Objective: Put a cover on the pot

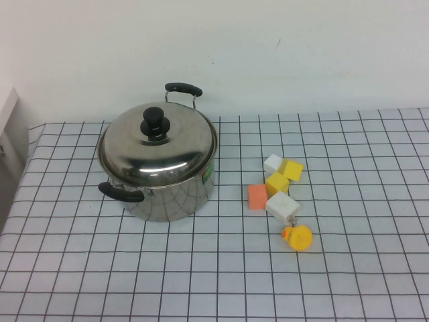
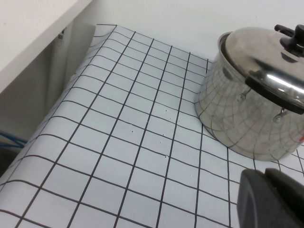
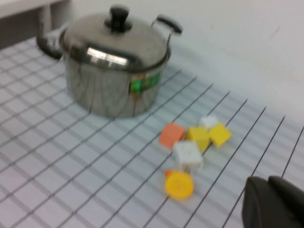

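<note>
**Lid sits on pot as both arms hang back**

The pot (image 1: 167, 191) stands on the left half of the gridded bench (image 1: 348, 282), its domed lid (image 1: 158, 144) resting on the rim, black knob (image 1: 155, 122) up. The lid appears to sit a touch toward the robot's side, though no view settles whether it is fully seated. A cluster of small blocks (image 1: 278, 184) and a yellow duck toy (image 1: 297, 237) lie to the pot's right, well apart from it.

Neither arm shows from above. The left claw (image 2: 268, 199) is a dark shape at the edge of its wrist view, low and near the pot's side; the right claw (image 3: 273, 204) hovers short of the blocks. Both claws are closed.

The risk from here: a lid not truly seated could slide if the pot is bumped by the nearby left arm, and a right-arm sweep could scatter the blocks.
</note>
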Controlling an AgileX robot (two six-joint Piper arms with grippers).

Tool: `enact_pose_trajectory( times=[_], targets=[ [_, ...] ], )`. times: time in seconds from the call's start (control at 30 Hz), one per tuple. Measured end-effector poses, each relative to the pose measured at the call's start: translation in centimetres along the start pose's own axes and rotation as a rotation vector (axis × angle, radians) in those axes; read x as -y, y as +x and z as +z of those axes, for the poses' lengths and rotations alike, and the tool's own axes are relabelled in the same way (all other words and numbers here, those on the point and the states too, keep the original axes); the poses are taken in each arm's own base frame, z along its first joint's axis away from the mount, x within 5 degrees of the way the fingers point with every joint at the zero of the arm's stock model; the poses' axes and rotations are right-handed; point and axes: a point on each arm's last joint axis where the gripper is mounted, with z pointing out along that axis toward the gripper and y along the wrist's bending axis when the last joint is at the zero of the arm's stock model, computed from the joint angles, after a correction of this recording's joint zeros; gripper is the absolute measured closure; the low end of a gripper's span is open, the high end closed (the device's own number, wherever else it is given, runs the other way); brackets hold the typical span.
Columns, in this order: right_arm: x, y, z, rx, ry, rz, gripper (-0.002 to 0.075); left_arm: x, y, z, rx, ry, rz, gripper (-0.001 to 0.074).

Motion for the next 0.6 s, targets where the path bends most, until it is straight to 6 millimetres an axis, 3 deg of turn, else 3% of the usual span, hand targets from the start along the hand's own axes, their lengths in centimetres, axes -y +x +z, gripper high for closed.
enact_pose_trajectory(
  times=[0.17, 0.37, 0.6],
  targets=[
    [-0.2, 3.7, -1.2, -0.005, 0.021, 0.038, 0.0728, 0.0, 0.0, 0.0, 0.000, 0.000, 0.000, 0.0738],
    [0.7, 7.5, -2.0, -0.005, 0.240, 0.064, 0.0728, 0.0, 0.0, 0.0, 0.000, 0.000, 0.000, 0.0738],
    [0.8, 9.9, -2.9, 0.058, 0.423, 0.141, 0.0728, 0.0, 0.0, 0.0, 0.000, 0.000, 0.000, 0.0738]
  ],
)
